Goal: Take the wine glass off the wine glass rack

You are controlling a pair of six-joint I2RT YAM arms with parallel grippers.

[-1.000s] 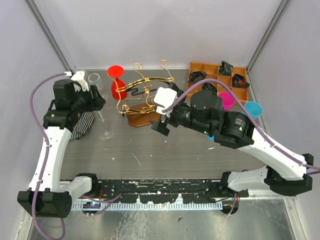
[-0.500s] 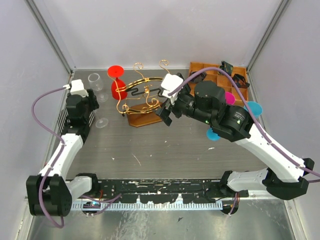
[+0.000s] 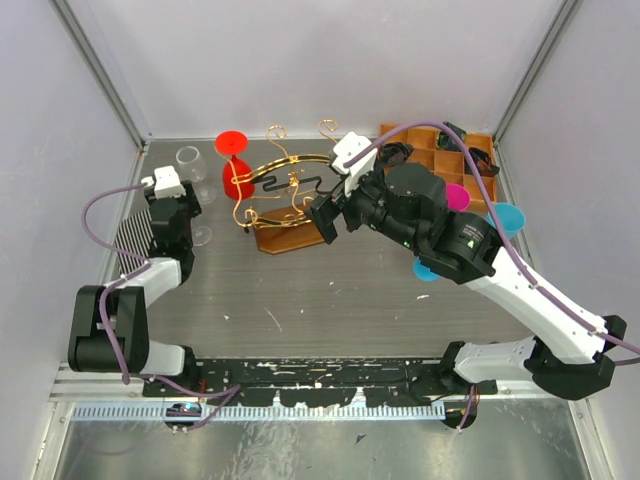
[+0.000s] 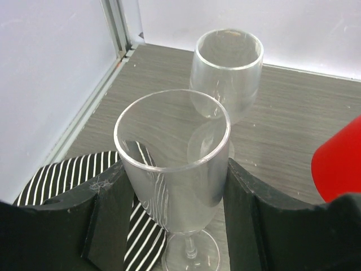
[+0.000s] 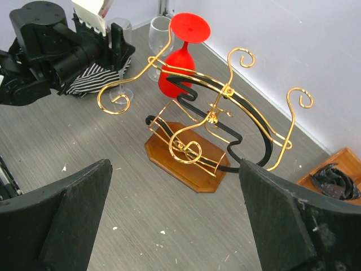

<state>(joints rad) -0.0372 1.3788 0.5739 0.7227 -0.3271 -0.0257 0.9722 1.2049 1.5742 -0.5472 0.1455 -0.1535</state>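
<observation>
Left wrist view is showing the left tool clamping a clear glass by its bowl, upright and off the rack, its foot down beside a striped cloth lying on the counter; just behind it a second clear glass is standing; a red glass is showing at the right edge. Right tool is hovering with its jaws spread wide, gripping nothing, looking down on the rack; the rack is standing mid-counter on its wooden base; the red glass is standing upside down, foot up, on the counter behind the rack's far left end; a wooden tray is sitting in the far right corner.
</observation>
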